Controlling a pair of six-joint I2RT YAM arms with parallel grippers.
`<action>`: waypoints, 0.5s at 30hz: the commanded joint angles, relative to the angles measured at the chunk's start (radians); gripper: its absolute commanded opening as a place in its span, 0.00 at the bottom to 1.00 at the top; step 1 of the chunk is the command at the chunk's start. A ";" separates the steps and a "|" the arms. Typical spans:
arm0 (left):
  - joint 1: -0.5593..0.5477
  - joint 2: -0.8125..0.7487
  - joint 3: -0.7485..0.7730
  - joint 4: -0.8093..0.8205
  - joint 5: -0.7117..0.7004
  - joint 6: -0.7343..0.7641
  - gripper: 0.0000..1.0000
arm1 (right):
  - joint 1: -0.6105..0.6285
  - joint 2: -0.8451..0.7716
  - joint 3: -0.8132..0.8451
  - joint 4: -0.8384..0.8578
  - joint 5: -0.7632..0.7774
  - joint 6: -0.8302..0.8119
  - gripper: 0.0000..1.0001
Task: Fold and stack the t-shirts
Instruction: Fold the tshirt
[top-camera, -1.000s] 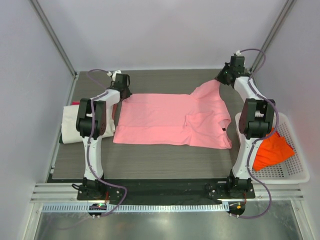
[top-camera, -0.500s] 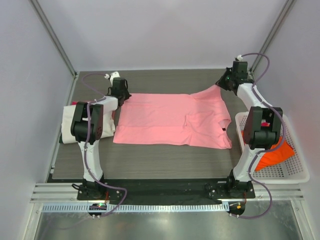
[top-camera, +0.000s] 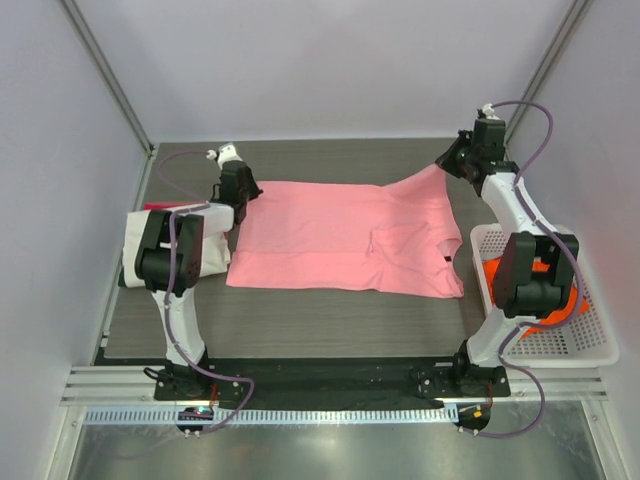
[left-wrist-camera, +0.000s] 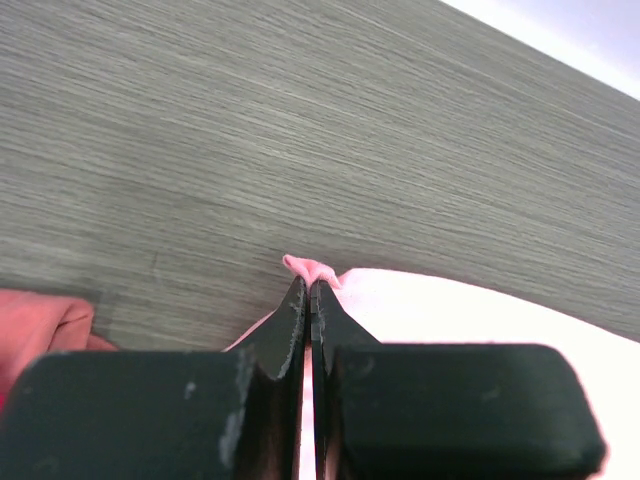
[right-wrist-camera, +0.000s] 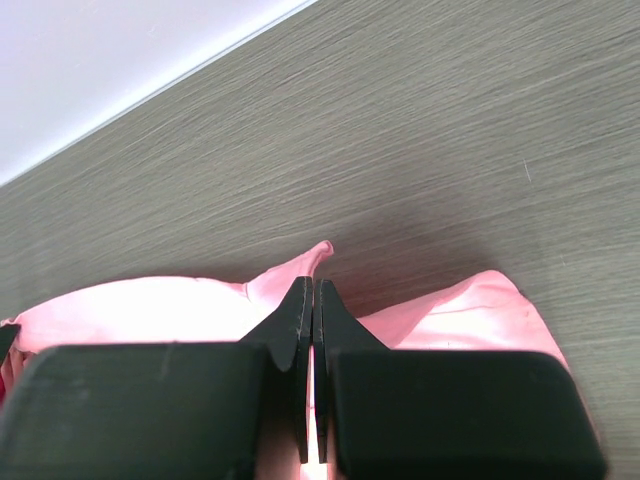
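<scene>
The light pink t-shirt (top-camera: 340, 238) lies spread across the middle of the table, its dark neck label at the right. My left gripper (top-camera: 244, 190) is shut on its far left corner (left-wrist-camera: 312, 270). My right gripper (top-camera: 447, 163) is shut on its far right corner (right-wrist-camera: 318, 256) and lifts that part off the table. A cream-white folded shirt (top-camera: 137, 258) with a red one (top-camera: 152, 207) under it lies at the left edge. The bright orange shirt (top-camera: 560, 300) sits in the basket at the right.
A white mesh basket (top-camera: 590, 340) stands at the right edge of the table. The back wall runs close behind both grippers. Bare grey wood-grain table (top-camera: 330, 320) shows in front of the pink shirt.
Both grippers have moved up with the shirt's far corners in them.
</scene>
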 joint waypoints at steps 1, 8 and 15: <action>-0.003 -0.076 -0.046 0.153 -0.027 0.027 0.00 | 0.003 -0.092 -0.009 0.012 -0.002 -0.027 0.01; -0.003 -0.115 -0.184 0.348 0.019 0.037 0.00 | 0.003 -0.162 -0.070 -0.011 -0.019 -0.021 0.01; -0.003 -0.142 -0.241 0.412 0.100 0.041 0.00 | 0.003 -0.207 -0.075 -0.088 0.005 -0.047 0.01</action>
